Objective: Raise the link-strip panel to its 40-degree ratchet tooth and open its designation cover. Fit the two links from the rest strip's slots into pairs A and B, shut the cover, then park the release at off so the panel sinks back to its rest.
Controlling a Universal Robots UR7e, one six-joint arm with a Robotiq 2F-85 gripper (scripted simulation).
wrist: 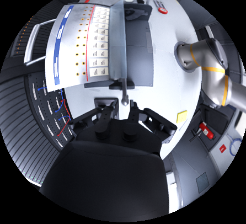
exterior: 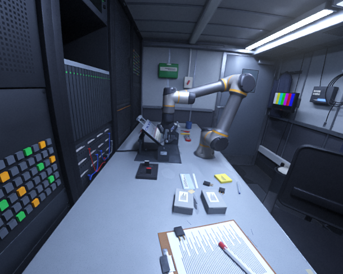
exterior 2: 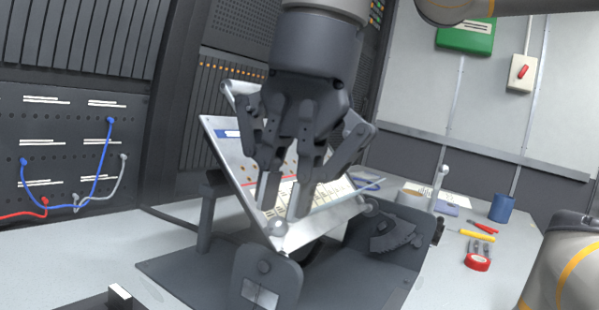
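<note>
The link-strip panel (exterior 2: 276, 179) is partly hidden behind my gripper (exterior 2: 283, 197); it stands tilted up on its stand, handle (wrist: 34, 42) at its top edge. Its clear designation cover (wrist: 117, 41) is swung open off the label strip, and the cover's ball knob (exterior 2: 277, 227) sits just below my gripper, which is open and empty. Rows of orange-ringed sockets (wrist: 80, 44) and white labels show on the panel face. The ratchet sector (exterior 2: 390, 235) sits at the stand's right side. In front of the stand lies the rest strip (exterior: 187, 180) with the two links in it.
The equipment rack (exterior: 47, 118) walls the bench's left side, with patch cables (exterior: 98, 156). The rest strip (exterior: 147, 171) sits in front of the stand. Two grey boxes (exterior: 183, 201) (exterior: 213, 201), a yellow pad (exterior: 223, 177) and a clipboard (exterior: 213, 250) lie nearer. Tools and red tape (exterior 2: 477, 261) lie behind.
</note>
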